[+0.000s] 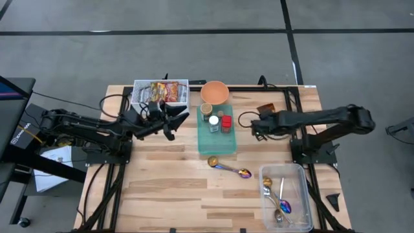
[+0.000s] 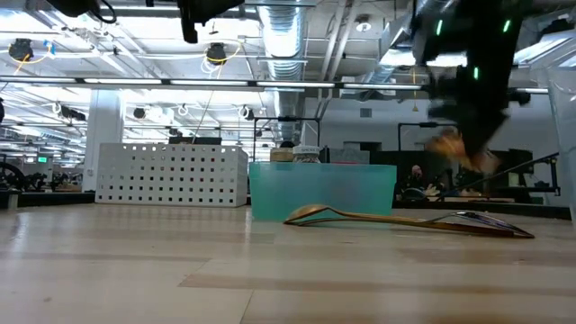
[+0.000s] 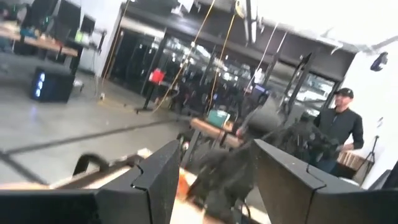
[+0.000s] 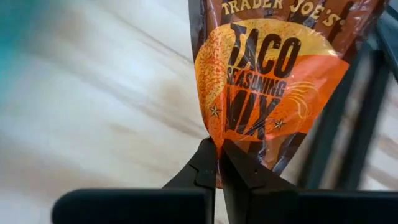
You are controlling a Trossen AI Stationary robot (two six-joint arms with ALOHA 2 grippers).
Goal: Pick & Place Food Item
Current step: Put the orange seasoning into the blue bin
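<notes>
Packet brand: I read "TRADER JOE'S" along the far end of the seasoning packet [image 4: 273, 74], cut partly by the frame edge.
Packet name: "TACO SEASONING MIX" in dark letters on its orange panel, just ahead of my right gripper [image 4: 219, 163], whose tips pinch the near edge.
Other print: nothing else I can make out in any view.

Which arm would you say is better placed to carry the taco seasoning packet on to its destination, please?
The right. Its gripper has its jaws shut on the taco seasoning packet, just right of the green tray. The left gripper is left of that tray, by the white basket, gripping nothing visible.
</notes>
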